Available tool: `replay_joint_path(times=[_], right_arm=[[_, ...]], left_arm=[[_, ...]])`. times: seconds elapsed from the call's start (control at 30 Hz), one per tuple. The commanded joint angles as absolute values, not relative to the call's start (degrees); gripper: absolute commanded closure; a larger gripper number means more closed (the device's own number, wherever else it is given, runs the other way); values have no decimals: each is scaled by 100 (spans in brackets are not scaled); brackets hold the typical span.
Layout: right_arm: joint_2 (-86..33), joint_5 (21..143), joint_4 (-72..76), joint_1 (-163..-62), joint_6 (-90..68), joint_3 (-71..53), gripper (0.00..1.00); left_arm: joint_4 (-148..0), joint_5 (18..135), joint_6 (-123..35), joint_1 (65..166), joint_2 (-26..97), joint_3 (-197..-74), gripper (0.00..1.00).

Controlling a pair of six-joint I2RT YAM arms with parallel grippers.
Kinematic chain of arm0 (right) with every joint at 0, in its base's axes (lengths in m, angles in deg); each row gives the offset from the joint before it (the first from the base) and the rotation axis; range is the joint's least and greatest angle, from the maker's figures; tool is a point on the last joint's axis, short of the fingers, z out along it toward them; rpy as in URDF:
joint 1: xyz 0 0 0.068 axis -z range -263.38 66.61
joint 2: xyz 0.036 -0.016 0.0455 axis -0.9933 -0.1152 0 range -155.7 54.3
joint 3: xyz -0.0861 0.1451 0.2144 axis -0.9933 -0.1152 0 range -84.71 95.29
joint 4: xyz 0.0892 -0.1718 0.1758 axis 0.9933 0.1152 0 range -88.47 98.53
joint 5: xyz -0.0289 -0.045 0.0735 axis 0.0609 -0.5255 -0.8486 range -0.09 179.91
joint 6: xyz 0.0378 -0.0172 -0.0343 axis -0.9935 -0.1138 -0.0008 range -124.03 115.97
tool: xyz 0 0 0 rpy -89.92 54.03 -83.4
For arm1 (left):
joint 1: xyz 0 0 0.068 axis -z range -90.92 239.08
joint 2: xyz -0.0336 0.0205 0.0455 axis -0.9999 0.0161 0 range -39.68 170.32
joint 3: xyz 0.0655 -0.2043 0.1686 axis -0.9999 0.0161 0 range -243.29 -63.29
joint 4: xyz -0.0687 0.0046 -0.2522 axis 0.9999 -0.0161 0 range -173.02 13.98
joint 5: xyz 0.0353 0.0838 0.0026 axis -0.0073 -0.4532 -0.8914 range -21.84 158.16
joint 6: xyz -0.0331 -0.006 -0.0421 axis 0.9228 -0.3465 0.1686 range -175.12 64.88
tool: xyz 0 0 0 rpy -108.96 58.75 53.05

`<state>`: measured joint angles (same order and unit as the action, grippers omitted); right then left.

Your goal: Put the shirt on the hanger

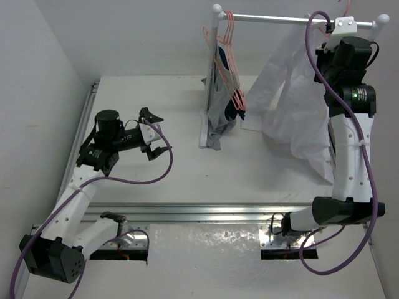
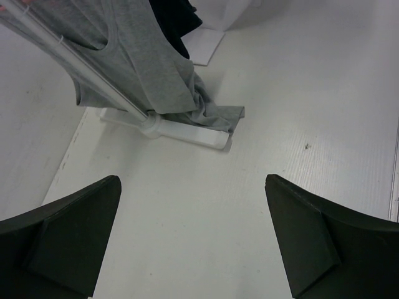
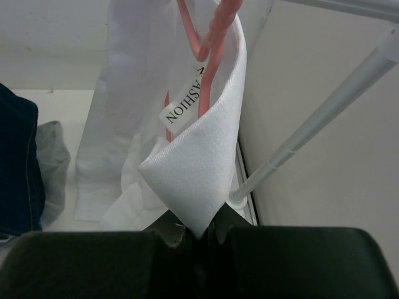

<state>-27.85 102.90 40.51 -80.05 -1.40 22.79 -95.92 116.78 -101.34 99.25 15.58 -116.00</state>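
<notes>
The white shirt (image 1: 293,118) hangs in loose folds under the right end of the rack's rail, its hem bunched on the table. My right gripper (image 1: 323,55) is raised beside it, just under the rail. In the right wrist view that gripper (image 3: 201,235) is shut on the pointed tip of the shirt (image 3: 206,156) collar. The pink wire hanger (image 3: 209,56) runs down inside the collar, next to a sewn label. My left gripper (image 1: 156,134) hovers high over the table at the left, well apart from the shirt. Its jaws (image 2: 192,180) stand wide open with only bare table between them.
A white rack with a top rail (image 1: 280,20) stands at the back. By its left post (image 1: 209,81) hangs a bunch of pink hangers with grey and navy garments (image 1: 224,106). The grey garment (image 2: 149,68) drapes onto the rack foot (image 2: 187,134). A metal rail (image 1: 206,215) crosses the near edge.
</notes>
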Motion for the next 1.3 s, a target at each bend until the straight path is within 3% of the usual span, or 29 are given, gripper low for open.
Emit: replay_joint_path(times=[0.0, 0.4, 0.73, 1.0, 1.27], right_arm=[[-2849, 10072, 3133, -7917, -148, 2287, 100], [-2823, 9537, 2570, -7706, -96, 1680, 100], [-3464, 9545, 2938, -7644, -245, 2453, 100], [-3192, 9746, 2597, -7644, -447, 1338, 100], [-3649, 10019, 2939, -7644, -350, 1882, 100]], left_arm=[[-9395, 11642, -10135, 9971, 1472, -11576, 0], [-9166, 11580, -10047, 9971, 1542, -11550, 1], [-9236, 11571, -10205, 9971, 1569, -11550, 0], [-9219, 11642, -10223, 9962, 1665, -11559, 0], [-9201, 11642, -10241, 9971, 1780, -11506, 0]])
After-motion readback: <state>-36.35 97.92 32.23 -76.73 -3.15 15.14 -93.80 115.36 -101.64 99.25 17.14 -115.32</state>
